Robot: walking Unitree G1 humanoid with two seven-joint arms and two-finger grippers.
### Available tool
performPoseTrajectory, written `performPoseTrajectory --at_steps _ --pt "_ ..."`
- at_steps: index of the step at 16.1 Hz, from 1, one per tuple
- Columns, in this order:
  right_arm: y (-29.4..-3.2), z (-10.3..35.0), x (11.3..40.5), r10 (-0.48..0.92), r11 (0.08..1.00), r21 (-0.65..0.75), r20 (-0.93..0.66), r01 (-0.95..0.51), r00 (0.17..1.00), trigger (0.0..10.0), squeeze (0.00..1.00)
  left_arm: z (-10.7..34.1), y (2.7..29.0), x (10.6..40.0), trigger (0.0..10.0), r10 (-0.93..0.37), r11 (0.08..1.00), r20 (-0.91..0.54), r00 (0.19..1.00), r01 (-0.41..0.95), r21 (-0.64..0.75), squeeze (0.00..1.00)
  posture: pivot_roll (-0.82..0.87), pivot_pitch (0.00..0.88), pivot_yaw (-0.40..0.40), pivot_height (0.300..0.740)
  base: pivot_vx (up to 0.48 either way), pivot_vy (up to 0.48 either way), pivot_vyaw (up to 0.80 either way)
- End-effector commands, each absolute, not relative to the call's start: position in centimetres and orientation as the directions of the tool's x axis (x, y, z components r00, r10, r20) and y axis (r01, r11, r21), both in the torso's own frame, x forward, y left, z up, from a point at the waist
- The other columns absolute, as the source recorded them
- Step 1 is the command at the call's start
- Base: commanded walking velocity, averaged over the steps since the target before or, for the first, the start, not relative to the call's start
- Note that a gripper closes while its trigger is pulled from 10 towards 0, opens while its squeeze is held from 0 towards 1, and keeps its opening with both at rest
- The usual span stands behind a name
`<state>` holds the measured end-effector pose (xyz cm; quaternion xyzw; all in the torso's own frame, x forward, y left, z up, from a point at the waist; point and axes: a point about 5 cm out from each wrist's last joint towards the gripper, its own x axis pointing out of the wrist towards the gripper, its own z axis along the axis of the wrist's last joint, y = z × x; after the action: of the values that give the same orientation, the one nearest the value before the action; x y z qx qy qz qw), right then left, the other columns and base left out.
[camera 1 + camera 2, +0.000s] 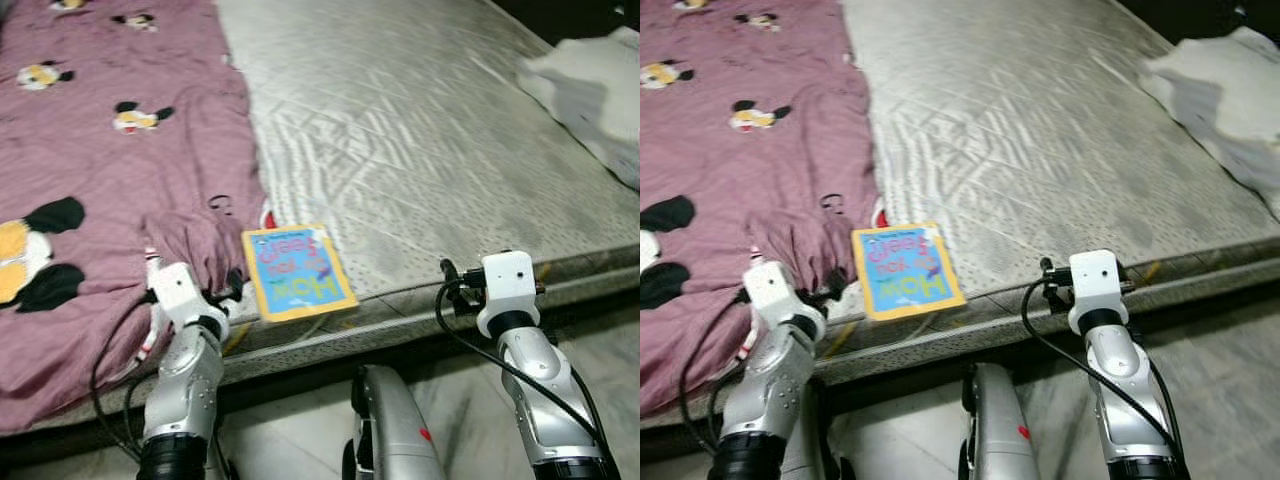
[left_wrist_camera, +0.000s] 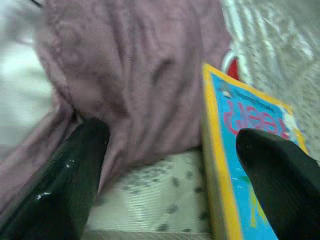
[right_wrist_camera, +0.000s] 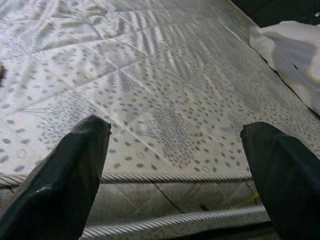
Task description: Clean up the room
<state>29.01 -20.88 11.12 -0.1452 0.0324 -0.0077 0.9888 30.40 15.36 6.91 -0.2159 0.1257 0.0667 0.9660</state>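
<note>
Between the two silver arms, at six o'clock in the head views, part of the robot's own body stood over the pale floor [image 1: 290,440], close against the near edge of the mattress [image 1: 420,140]. Up from there, the left gripper [image 2: 170,165] hung at about eight o'clock, its two black fingers spread wide and holding nothing; one finger lay toward the bunched hem of the mauve cartoon-print blanket [image 1: 110,170], the other over the yellow border of the children's book [image 1: 297,272]. That book lay flat on the mattress corner at about seven o'clock, just beside the blanket's hem and near the piped edge. The right gripper [image 3: 175,165] hovered at four o'clock at the mattress edge, fingers likewise wide apart and empty, with bare quilted surface ahead of it. Judging by this, the step in hand was picking up the book, and the approach seemed nearly done; the next move would call for the left fingers to straddle the book's near edge and close without catching blanket cloth. Open room lay mostly toward twelve and one o'clock across the bare mattress, while a crumpled white cloth [image 1: 590,90] sat far off at two o'clock, well apart from both grippers.
</note>
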Motion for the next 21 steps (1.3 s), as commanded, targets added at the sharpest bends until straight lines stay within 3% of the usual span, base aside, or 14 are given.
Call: performPoseTrajectory --at_steps 1,4,10,15,17,21 --pt "-21.3 11.5 29.0 -0.037 0.954 -0.3 -0.05 0.02 0.998 10.0 0.0 7.1 15.1 30.9 10.0 0.044 0.901 -0.269 0.962 -0.155 -0.405 0.0 -0.16 0.137 -0.065 0.547 0.0 0.0 0.0" --pt "-21.8 11.7 28.9 -0.044 0.951 -0.308 -0.046 0.027 0.998 10.0 0.0 8.2 14.0 31.5 10.0 -0.002 0.919 -0.212 0.977 -0.082 -0.385 0.0 -0.16 0.131 -0.064 0.547 0.0 0.0 0.0" --pt "-21.4 11.7 29.2 -0.038 0.953 -0.303 -0.04 0.024 0.998 10.0 0.0 8.7 14.1 30.4 10.0 0.019 0.913 -0.158 0.987 -0.081 -0.399 0.0 -0.16 0.125 -0.06 0.547 0.0 0.0 0.0" --pt "-21.7 11.6 29.4 -0.05 0.952 -0.303 -0.038 0.036 0.998 10.0 0.0 11.3 12.1 30.7 10.0 -0.129 0.91 0.02 0.991 0.126 -0.395 0.0 -0.15 0.117 -0.054 0.547 0.0 0.0 0.0" --pt "-21.6 11.6 29.4 -0.049 0.953 -0.302 -0.037 0.036 0.998 10.0 0.0 11.3 11.8 30.6 10.0 -0.146 0.91 0.024 0.989 0.144 -0.389 0.0 -0.15 0.116 -0.054 0.547 0.0 0.0 0.0" --pt "-21.6 11.7 29.5 -0.049 0.952 -0.303 -0.034 0.037 0.998 10.0 0.0 8.8 12.0 30.4 10.0 -0.134 0.894 -0.113 0.985 0.071 -0.442 0.0 -0.16 0.119 -0.053 0.547 0.0 0.0 0.0"
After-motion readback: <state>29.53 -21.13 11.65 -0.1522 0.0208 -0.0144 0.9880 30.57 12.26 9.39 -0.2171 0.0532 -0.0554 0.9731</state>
